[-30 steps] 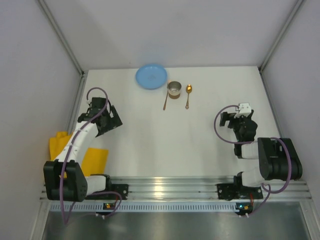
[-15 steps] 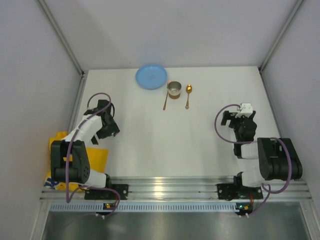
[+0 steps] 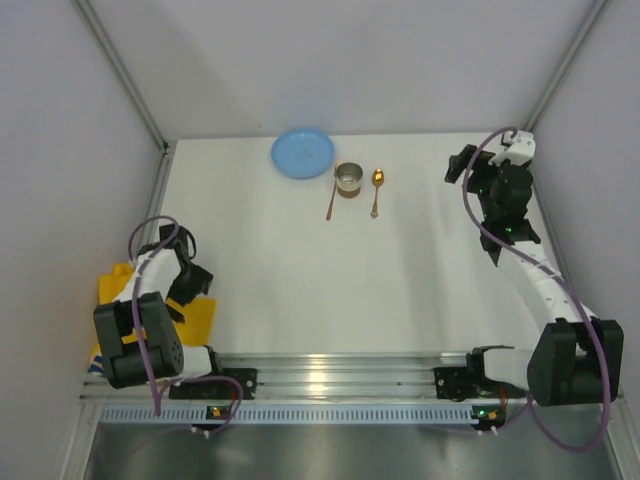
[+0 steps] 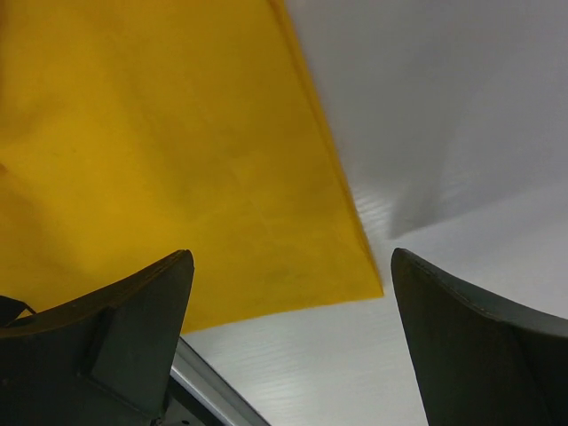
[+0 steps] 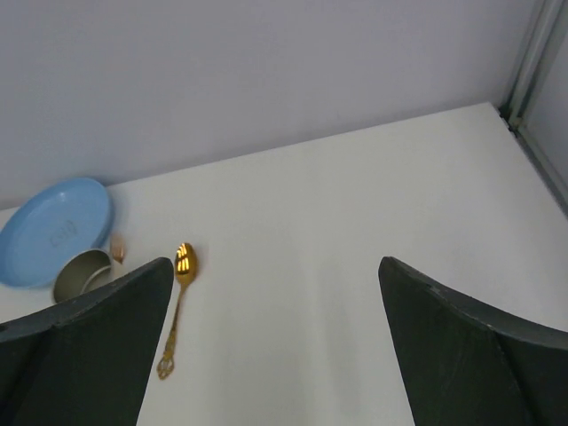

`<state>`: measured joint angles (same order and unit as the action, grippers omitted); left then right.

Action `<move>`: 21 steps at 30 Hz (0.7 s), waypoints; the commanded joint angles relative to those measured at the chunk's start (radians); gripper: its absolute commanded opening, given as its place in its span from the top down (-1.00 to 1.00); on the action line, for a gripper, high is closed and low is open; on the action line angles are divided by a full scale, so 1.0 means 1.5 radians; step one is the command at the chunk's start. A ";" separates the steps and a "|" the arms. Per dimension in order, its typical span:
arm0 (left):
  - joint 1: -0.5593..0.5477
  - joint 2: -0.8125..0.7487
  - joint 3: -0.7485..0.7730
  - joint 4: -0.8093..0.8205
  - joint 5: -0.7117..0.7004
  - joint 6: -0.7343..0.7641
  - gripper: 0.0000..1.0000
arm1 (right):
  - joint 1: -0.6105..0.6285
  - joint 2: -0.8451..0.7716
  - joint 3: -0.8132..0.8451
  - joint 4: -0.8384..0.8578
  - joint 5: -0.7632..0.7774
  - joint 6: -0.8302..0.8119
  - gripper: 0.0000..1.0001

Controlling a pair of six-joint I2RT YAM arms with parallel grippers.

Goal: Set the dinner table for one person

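The dinner table (image 3: 400, 270) is a white top. At its far middle lie a blue plate (image 3: 303, 153), a small metal cup (image 3: 348, 180), a gold spoon (image 3: 376, 190) and a second thin gold utensil (image 3: 331, 200). My left gripper (image 3: 192, 284) hangs open at the near left, over the corner of a yellow cloth mat (image 3: 196, 320); the left wrist view shows that mat (image 4: 160, 160) between the wide open gripper (image 4: 291, 257). My right gripper (image 3: 463, 168) is open at the far right, facing the plate (image 5: 53, 229), cup (image 5: 82, 273) and spoon (image 5: 177, 302). Its fingers (image 5: 275, 263) hold nothing.
Pale grey walls (image 3: 80, 150) close the table on three sides. A ribbed aluminium rail (image 3: 340, 375) runs along the near edge beside both arm bases. The yellow mat partly hangs over the table's near left edge (image 4: 213, 382).
The left arm has drawn back toward the near left, over the yellow mat. The right arm has reached out from near its base to the far right. Both grippers stayed open.
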<state>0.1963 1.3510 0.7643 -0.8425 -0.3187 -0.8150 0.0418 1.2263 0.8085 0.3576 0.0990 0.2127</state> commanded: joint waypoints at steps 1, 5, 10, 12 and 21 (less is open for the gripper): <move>0.073 0.007 -0.013 0.025 0.026 -0.024 -0.97 | 0.031 -0.014 0.052 -0.187 -0.031 0.072 -0.99; 0.135 0.051 -0.045 0.081 0.052 -0.012 -0.96 | 0.049 -0.030 0.053 -0.215 -0.038 0.051 -0.99; 0.185 0.099 -0.076 0.146 0.064 -0.004 -0.64 | 0.074 -0.049 0.043 -0.266 -0.046 0.044 -1.00; 0.187 0.116 -0.074 0.163 0.064 0.012 0.08 | 0.080 -0.049 0.037 -0.266 -0.059 0.057 -0.99; 0.115 0.102 -0.018 0.176 0.113 0.084 1.00 | 0.106 -0.064 0.041 -0.292 0.023 -0.009 -0.99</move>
<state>0.4389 1.4651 0.7666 -0.6949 -0.1150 -0.7380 0.1802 1.1812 0.8619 -0.0635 0.0521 0.2478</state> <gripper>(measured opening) 0.033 0.996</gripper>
